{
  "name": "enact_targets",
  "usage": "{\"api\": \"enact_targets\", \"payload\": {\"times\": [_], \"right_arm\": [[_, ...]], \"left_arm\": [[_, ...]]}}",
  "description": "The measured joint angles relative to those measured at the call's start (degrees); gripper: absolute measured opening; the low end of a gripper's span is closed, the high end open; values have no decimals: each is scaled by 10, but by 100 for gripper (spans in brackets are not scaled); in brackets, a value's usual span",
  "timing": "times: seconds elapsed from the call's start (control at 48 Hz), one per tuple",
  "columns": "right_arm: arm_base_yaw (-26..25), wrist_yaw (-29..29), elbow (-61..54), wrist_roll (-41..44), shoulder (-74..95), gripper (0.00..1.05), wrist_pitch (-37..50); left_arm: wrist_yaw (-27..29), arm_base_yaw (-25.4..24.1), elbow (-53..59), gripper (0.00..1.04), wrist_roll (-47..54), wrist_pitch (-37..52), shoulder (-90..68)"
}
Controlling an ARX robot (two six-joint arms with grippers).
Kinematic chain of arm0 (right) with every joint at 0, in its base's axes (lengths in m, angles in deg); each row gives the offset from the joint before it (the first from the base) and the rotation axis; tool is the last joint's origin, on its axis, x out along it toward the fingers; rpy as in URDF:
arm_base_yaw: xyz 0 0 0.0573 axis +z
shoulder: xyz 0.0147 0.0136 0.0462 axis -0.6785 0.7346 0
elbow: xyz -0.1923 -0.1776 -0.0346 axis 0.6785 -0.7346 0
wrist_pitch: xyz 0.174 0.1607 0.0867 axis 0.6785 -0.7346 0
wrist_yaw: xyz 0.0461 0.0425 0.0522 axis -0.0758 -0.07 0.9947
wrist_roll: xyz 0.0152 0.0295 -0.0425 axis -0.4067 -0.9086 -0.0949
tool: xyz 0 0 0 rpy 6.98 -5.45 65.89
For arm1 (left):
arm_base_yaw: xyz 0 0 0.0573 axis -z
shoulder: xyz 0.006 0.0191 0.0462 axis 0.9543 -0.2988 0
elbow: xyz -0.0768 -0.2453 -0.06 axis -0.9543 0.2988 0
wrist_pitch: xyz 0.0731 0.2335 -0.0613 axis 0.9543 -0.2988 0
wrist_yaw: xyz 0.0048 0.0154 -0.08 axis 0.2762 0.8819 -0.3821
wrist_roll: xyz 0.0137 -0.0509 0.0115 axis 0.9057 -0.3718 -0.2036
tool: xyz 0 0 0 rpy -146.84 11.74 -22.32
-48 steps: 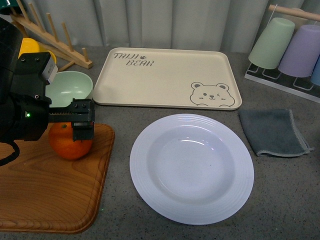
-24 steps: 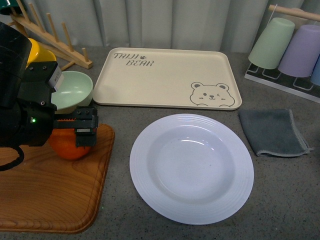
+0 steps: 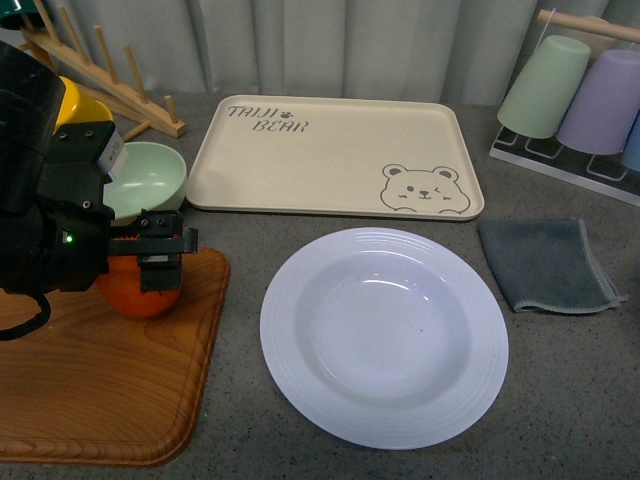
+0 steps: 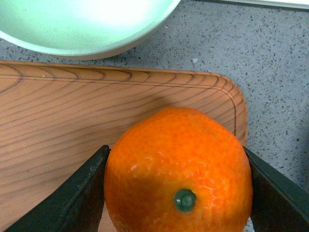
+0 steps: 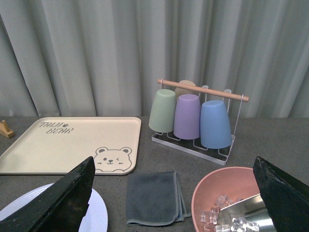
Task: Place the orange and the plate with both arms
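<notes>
The orange (image 3: 132, 295) sat on the far right corner of the wooden board (image 3: 100, 380), its green stem dot (image 4: 185, 200) turned toward the left wrist camera. It looked near round, with no long axis to call. The left gripper (image 3: 150, 262) was clamped on it, a finger pressed to each side. The plate (image 3: 300, 390) lay apart to its right. The right gripper (image 5: 174, 193) was spread wide, holding nothing.

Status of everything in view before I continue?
orange: on board, clamped by left gripper
left gripper: shut on orange
right gripper: open, empty
plate: empty, on table
tray: empty
green bowl: upright, empty
cups: upside down on rack
cloth: folded
</notes>
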Motion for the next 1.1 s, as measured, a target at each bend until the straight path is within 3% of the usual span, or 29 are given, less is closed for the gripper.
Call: {"api": "enact_targets", "payload": {"times": [0.271, 0.688, 1.104], "right_arm": [[0, 0, 0, 0, 0, 96, 0], [0, 0, 0, 0, 0, 96, 0], [0, 0, 0, 0, 0, 96, 0]], "left_arm": [[12, 49, -10, 71, -35, -16, 52], [22, 180, -66, 71, -124, -28, 49], [43, 244, -72, 70, -185, -19, -6]]}}
